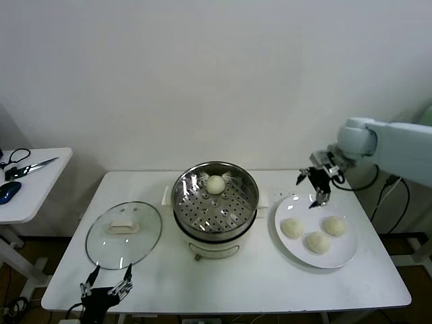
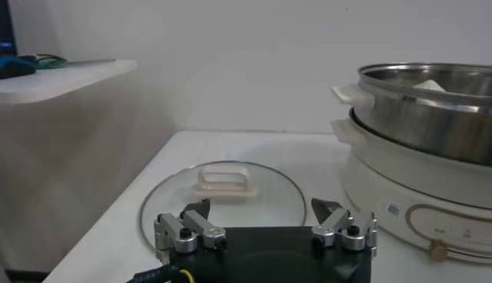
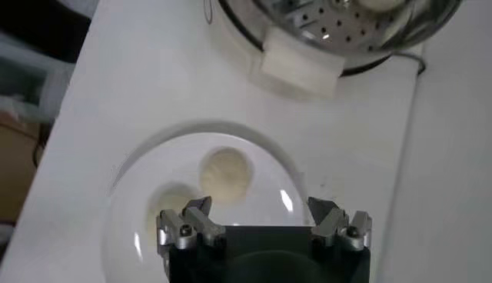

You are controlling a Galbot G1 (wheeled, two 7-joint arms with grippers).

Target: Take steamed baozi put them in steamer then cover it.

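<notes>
The steel steamer sits on its cream pot base mid-table with one baozi inside at the back. Three baozi lie on a white plate to its right. My right gripper is open and empty, hovering above the plate's far edge. In the right wrist view it is over the plate with a baozi below. The glass cover lies flat left of the steamer. My left gripper is open, parked at the front edge near the cover.
A small side table at the left holds scissors and a blue mouse. A cable hangs behind the table's right end. The wall is close behind the table.
</notes>
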